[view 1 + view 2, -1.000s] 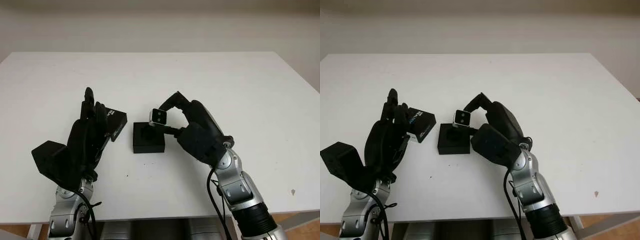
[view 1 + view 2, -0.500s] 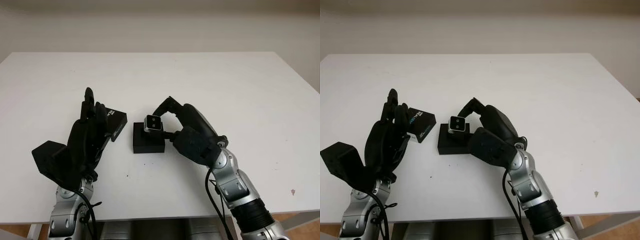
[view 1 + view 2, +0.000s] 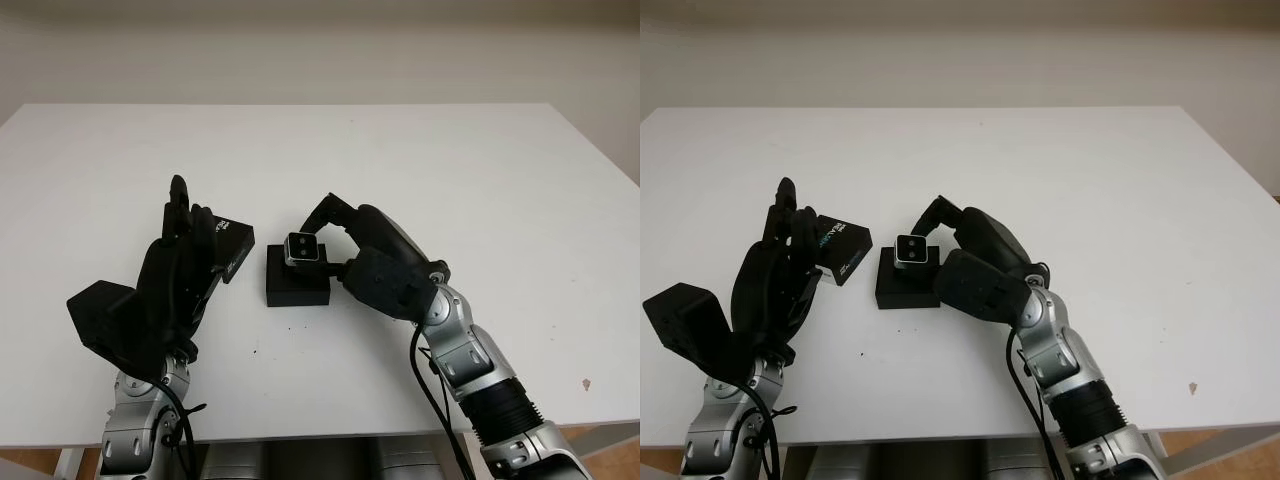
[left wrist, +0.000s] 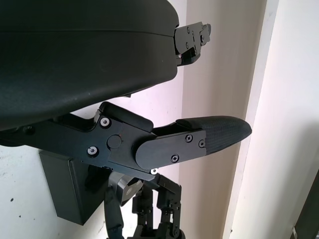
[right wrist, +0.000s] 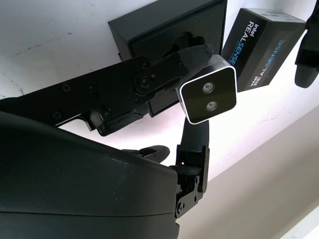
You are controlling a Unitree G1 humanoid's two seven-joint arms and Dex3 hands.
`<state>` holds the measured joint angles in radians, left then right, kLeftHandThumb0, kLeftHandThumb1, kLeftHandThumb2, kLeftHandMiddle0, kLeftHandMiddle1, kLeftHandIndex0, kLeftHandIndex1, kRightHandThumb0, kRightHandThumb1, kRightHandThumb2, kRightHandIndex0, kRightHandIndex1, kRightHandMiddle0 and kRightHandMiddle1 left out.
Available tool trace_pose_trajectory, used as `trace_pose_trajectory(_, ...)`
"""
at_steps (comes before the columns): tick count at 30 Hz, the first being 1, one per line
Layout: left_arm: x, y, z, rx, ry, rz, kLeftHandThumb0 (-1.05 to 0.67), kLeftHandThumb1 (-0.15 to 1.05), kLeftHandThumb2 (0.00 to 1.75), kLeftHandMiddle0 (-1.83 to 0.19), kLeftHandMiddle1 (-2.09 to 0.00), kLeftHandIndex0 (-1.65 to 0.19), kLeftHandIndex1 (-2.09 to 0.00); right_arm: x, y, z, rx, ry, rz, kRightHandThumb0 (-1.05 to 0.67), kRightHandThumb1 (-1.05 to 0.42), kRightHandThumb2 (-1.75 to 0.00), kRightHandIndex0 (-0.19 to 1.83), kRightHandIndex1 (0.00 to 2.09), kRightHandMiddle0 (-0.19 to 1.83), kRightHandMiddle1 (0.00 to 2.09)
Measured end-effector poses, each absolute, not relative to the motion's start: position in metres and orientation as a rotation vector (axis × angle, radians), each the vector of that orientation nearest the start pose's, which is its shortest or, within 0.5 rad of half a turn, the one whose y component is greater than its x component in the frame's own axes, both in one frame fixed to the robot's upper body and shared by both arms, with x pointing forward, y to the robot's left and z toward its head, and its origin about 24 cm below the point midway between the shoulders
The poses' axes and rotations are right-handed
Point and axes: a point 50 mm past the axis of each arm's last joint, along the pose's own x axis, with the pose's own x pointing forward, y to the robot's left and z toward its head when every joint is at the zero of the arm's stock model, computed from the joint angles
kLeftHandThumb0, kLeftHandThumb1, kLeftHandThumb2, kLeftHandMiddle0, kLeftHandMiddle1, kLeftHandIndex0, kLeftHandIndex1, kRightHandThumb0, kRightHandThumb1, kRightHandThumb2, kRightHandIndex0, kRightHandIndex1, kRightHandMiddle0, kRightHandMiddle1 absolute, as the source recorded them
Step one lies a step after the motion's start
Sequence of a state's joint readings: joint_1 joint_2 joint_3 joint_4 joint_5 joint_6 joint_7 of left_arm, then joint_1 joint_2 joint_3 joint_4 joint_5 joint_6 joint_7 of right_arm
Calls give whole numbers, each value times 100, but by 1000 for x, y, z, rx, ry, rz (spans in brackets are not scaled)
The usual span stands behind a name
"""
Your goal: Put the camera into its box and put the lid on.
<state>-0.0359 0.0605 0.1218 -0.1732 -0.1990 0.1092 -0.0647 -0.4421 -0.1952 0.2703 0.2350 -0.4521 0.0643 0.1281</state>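
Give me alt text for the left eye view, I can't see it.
The right hand holds a small silver camera just over an open black box on a white table. The left hand, open, is beside the black lid.

Silver camera point(image 3: 304, 250) above open black box point(image 3: 296, 284); lid point(image 3: 231, 250) beside.

From my head cameras the left hand point(image 3: 178, 275) covers the lid's point(image 3: 231, 249) nine o'clock half. The right hand point(image 3: 375, 262) hides the box's point(image 3: 296, 284) three o'clock edge, and the camera point(image 3: 303, 250) covers the cavity, so I can't judge whether it's seated.
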Motion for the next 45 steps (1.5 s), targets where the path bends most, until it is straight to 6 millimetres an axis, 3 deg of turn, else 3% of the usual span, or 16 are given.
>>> trace_pose_trajectory(45, 257, 181, 83, -135, -111, 13, -71, 105, 60, 19, 0, 19, 0, 320, -87, 86, -867, -108, 373, -40, -103, -5, 38, 6, 31, 186)
